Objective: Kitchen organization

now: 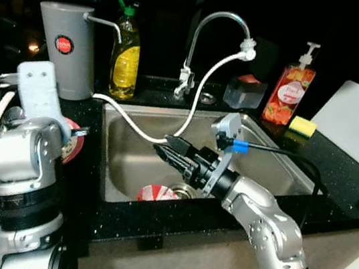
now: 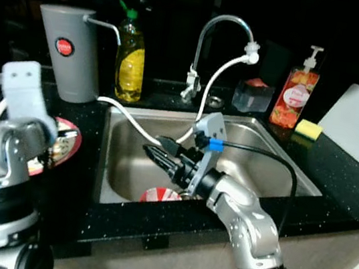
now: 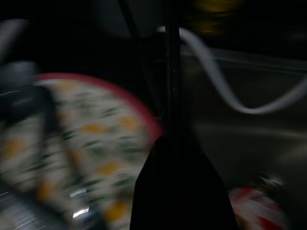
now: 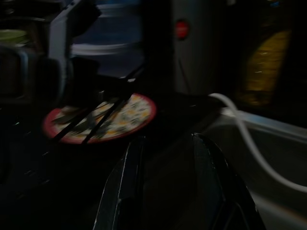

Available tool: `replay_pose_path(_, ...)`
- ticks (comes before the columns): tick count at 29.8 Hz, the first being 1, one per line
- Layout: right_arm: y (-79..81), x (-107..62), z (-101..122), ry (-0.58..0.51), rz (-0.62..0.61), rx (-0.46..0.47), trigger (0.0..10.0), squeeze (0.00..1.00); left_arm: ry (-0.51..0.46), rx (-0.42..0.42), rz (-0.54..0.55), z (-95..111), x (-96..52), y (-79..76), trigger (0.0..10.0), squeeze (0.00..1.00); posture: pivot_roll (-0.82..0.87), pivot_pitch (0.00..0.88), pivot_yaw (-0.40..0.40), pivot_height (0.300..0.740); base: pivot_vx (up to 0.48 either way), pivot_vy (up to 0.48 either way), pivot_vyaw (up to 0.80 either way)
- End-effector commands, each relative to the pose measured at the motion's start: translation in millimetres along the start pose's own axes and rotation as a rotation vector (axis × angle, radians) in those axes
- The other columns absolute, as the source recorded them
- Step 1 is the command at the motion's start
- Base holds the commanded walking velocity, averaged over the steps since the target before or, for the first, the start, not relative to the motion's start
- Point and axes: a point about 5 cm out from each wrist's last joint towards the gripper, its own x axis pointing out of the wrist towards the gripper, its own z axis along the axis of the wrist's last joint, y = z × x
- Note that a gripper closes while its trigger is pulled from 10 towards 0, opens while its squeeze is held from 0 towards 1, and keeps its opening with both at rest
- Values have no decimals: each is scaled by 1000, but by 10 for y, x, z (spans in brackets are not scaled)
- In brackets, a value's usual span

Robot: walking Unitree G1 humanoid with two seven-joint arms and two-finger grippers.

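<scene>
Over the sink point(image 1: 276, 164), I note the right gripper point(image 1: 164, 149) empty, fingers nearly together, pointing toward the floral plate point(image 1: 73, 148) on the left counter. Left gripper point(image 3: 180, 191) hovers by that plate; I cannot tell its state.

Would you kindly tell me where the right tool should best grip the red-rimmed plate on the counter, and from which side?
Probably the red-rimmed plate is best pinched at its bare sink-side rim, coming from the sink. It lies flat, utensils cover its far side, and the right tool already hovers over the basin.
</scene>
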Motion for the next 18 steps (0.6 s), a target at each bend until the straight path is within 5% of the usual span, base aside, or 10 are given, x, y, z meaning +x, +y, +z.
replay_pose_path(1, -89, -19, 49, -19, -53, -8, 10000, 0, 2, 19, -103, 65, -5, -132, 10000, 0, 77, 44, -45, 740, 0, 0, 0)
replay_pose_path(8, -353, -86, 108, -7, -205, -38, 10000, 0, 74, 68, -418, 106, 33, -531, 10000, 0, 77, 42, -47, 740, 0, 0, 0)
replay_pose_path(11, -527, -146, 98, 28, -314, -51, 10000, 0, 75, 172, -564, 128, 63, -773, 10000, 0, 77, 43, -42, 740, 0, 0, 0)
replay_pose_path(18, -653, -208, 75, 56, -416, -55, 10000, 0, 126, 251, -658, -14, 173, -992, 10000, 0, 71, 44, -39, 740, 0, 0, 0)
